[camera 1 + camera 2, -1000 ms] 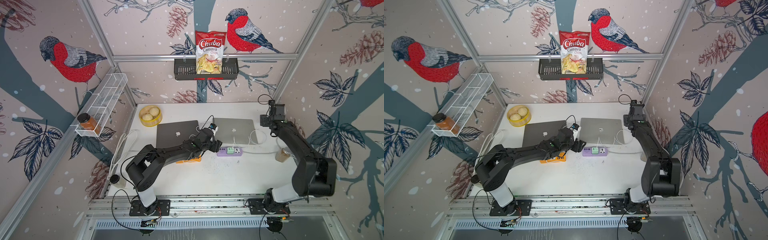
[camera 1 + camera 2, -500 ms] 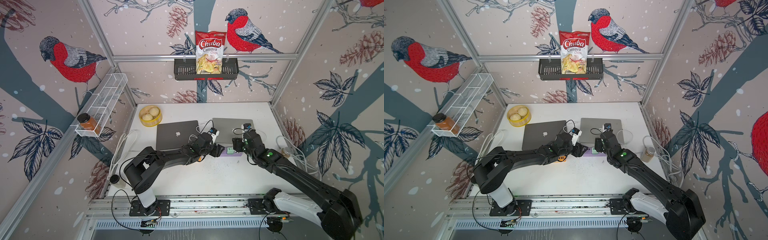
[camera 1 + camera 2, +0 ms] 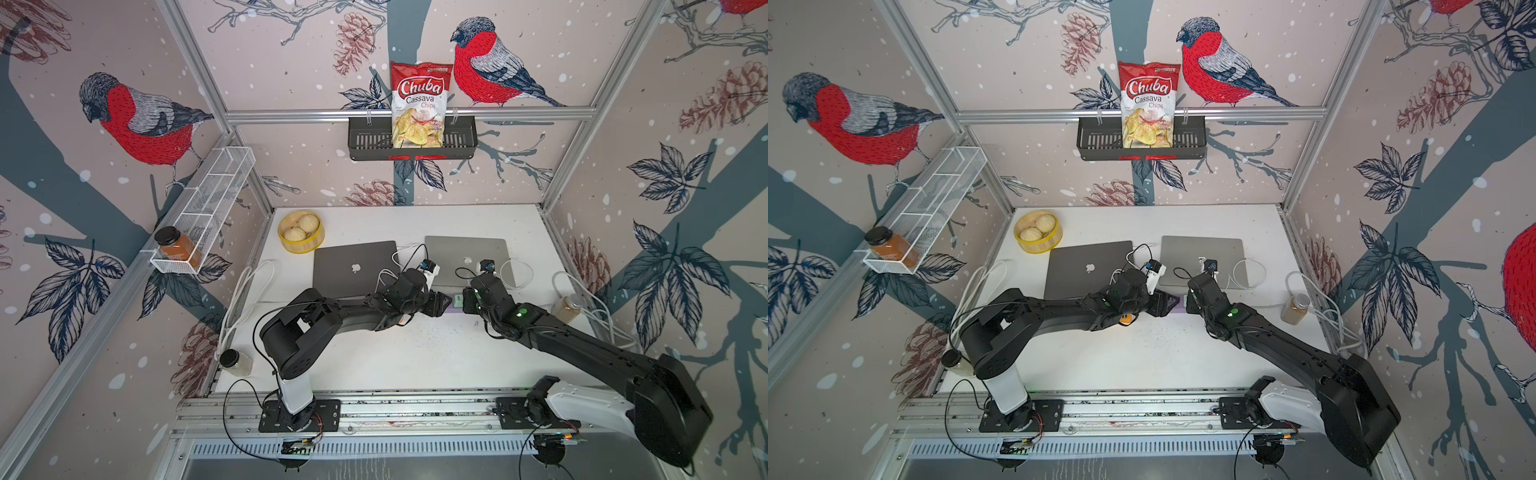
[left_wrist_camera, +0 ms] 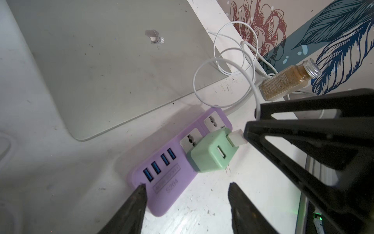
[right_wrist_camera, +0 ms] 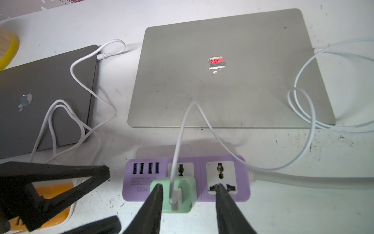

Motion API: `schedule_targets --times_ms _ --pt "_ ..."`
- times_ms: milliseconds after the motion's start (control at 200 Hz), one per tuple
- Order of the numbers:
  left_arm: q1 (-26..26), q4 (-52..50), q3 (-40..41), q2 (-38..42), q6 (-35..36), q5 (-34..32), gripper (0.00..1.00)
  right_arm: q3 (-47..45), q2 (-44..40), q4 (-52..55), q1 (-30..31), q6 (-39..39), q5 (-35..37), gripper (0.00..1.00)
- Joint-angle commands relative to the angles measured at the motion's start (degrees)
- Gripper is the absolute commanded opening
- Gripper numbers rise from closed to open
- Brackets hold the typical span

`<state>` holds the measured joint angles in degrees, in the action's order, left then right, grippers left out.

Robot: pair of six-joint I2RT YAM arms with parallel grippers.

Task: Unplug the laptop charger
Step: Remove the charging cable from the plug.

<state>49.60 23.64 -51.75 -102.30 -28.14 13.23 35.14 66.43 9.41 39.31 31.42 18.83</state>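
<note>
I see mint rounded-cube charger (image 5: 188, 186) plugged into smooth purple strip (image 5: 200, 178), near flat silver laptop (image 5: 222, 91). Right gripper (image 5: 189, 185) spread, matte black wedge fingers straddling cube, unclamped. Left gripper (image 4: 187, 184) spread, empty.

A robot lab test cell: aluminium frame (image 3: 291, 113), printed bird backdrop (image 3: 145, 120), white table (image 3: 415, 357), bolted mounting rail (image 3: 415, 409).

Charger (image 5: 188, 188) seemingly plugged into power strip (image 5: 202, 176) lying before the right laptop (image 5: 222, 91)
</note>
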Motion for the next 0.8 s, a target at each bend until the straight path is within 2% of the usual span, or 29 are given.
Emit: schedule_targets --times_ms 0,210,330,550,795 --pt "-0.5 6.0 1.4 0.2 -0.6 3.6 0.65 -0.7 0.4 -4.0 -1.0 -0.1 -2.9 0.39" --pt "-1.6 9.5 2.2 -0.9 -2.3 6.6 0.63 -1.2 0.4 -4.8 -3.3 -1.7 -5.1 0.29" --pt "-1.6 9.2 1.3 -1.4 -2.6 7.0 0.59 -1.1 0.5 -4.9 -3.5 -2.6 -5.2 0.27" --pt "-1.7 9.5 1.1 -1.6 -3.2 6.9 0.57 -1.3 1.5 -4.8 -3.1 -2.8 -5.8 0.25" --pt "-1.0 9.2 -1.0 -3.8 -4.0 6.6 0.51 -1.4 2.4 -5.0 -2.3 -2.8 -5.7 0.18"
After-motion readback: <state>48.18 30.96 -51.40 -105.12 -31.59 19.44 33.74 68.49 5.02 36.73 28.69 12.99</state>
